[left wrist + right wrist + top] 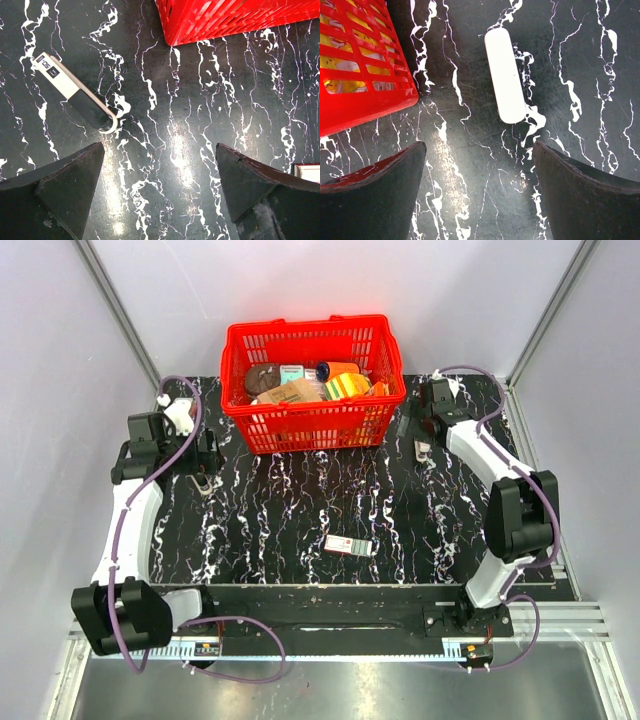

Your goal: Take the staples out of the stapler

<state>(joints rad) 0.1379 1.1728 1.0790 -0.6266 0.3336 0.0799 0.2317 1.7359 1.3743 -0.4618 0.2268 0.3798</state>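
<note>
Worktop [280,510]: black slab veined with white, marble-like.
Far middle: a red basket [312,380] stands on it, packed with goods.
Left side: the stapler [75,92] lies flat and slantwise, off-white with a dark end, apart from the basket's corner.
Right side: a plain white oblong piece [505,75] lies flat, beside the basket.
Near middle: a small red-and-white box [348,545], well apart from the others.
</note>
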